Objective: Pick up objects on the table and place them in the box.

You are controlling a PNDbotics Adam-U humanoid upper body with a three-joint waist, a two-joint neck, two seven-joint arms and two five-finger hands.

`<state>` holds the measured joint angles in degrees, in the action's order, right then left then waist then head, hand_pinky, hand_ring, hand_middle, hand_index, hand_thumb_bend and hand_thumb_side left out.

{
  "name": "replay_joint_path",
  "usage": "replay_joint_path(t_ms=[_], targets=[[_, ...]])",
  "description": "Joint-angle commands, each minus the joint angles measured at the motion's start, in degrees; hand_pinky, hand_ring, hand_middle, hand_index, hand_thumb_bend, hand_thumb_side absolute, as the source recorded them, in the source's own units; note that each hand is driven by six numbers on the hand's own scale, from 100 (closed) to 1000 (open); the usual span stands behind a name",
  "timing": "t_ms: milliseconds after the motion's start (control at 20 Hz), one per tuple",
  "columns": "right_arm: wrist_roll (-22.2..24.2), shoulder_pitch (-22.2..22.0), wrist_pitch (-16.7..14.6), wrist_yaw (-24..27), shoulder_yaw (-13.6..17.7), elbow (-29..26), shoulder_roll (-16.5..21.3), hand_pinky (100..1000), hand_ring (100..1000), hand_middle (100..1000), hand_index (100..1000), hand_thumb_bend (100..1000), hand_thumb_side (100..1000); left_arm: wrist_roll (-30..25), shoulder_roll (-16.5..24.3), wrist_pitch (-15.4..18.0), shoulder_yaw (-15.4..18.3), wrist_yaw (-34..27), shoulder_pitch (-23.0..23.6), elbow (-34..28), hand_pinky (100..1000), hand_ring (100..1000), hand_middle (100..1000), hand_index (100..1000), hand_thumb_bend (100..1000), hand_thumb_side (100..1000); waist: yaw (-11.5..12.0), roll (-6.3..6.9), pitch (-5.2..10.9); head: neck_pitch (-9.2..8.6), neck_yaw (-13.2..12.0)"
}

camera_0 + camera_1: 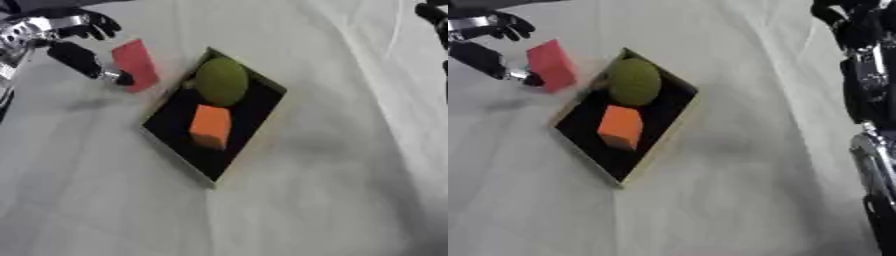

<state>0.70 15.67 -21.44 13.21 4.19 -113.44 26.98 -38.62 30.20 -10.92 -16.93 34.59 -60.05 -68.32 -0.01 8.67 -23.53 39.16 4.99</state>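
White cloth; red block [135, 64] (flat, rectangular) by left robot hand [68, 37].

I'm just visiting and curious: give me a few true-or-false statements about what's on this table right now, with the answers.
1. An orange block lies inside the box. True.
2. The green ball sits on the cloth outside the box. False: it rests in the box's far end.
3. The left hand is open beside the red block. True.
4. The red block is already in the box. False: it lies beside the box, to its left.
5. The right hand carries a block. False: it shows at the upper right, holding nothing visible.
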Motion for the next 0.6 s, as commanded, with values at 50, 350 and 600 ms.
replay_joint_path(t_ms=[50, 350, 600], targets=[[0.2, 0.7, 0.1, -0.1, 0.2, -1.2, 0.5, 886, 939, 696, 808, 100, 638, 0.8, 0.9, 0.3, 1.1, 1.5, -1.0, 0.2, 965, 905, 851, 946, 744, 419, -0.1, 0.35, 0.77, -0.81, -0.4], [0.5, 1.0, 0.1, -0.2, 0.1, -1.2, 0.3, 886, 941, 696, 809, 100, 638, 1.6, 0.2, 0.7, 1.5, 2.9, -1.1, 1.1, 963, 903, 848, 945, 734, 423, -0.5, 0.32, 0.23, -1.19, -0.8], [0.7, 1.2, 0.3, -0.3, -0.1, -1.2, 0.0, 887, 943, 695, 809, 100, 639, 3.2, -0.5, 0.1, 2.2, 2.4, -1.3, 2.0, 952, 893, 837, 934, 682, 439, -0.9, 0.39, -0.26, -1.46, -0.9]])
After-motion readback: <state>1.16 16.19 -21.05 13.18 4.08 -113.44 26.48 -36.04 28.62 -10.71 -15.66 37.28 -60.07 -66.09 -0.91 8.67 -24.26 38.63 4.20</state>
